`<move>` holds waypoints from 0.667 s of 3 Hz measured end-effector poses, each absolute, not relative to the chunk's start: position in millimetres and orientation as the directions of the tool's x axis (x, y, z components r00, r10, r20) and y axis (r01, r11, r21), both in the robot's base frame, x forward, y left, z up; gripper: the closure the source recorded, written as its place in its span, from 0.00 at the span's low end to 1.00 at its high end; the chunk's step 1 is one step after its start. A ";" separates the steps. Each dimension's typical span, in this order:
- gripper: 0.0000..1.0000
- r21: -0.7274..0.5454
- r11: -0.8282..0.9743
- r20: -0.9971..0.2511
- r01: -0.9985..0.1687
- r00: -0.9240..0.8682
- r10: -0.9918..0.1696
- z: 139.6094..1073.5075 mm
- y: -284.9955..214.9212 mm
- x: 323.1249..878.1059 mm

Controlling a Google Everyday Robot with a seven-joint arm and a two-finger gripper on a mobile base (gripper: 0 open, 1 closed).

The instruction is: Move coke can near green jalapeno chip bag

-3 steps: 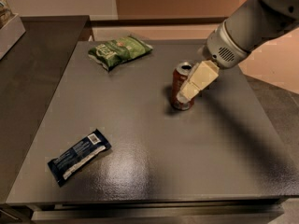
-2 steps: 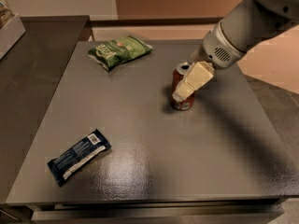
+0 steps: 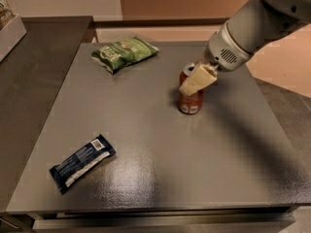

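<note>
The coke can [image 3: 190, 101] is red with a silver top and stands upright on the dark table, right of centre. My gripper [image 3: 192, 83] comes in from the upper right and sits at the can's upper part, its cream-coloured tip covering the can's top front. The green jalapeno chip bag [image 3: 124, 53] lies flat at the far left-centre of the table, well apart from the can.
A dark blue wrapper with a white stripe [image 3: 81, 162] lies near the front left. The grey table [image 3: 160, 174] has its front edge close to the camera. A darker counter [image 3: 29, 72] adjoins on the left, with a pale bin [image 3: 9, 30] on it.
My gripper has shifted a little to the left, further over the coke can's top. The can, the chip bag and the blue wrapper have stayed where they were.
</note>
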State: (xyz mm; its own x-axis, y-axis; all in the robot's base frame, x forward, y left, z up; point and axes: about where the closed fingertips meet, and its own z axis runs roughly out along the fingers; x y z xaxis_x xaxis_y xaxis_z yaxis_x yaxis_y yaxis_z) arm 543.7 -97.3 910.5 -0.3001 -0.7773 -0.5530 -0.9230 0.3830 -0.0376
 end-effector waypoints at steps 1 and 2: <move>0.85 -0.056 0.375 -0.565 -0.925 -0.280 -0.776 922.8 -93.2 552.1; 1.00 -0.097 0.383 -0.584 -0.918 -0.259 -0.769 943.8 -83.7 573.2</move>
State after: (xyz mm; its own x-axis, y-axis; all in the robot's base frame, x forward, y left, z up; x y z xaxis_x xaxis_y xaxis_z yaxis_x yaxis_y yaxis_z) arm 573.2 -83.7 943.8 -0.2594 -0.7691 -0.5841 -0.9185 0.3834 -0.0969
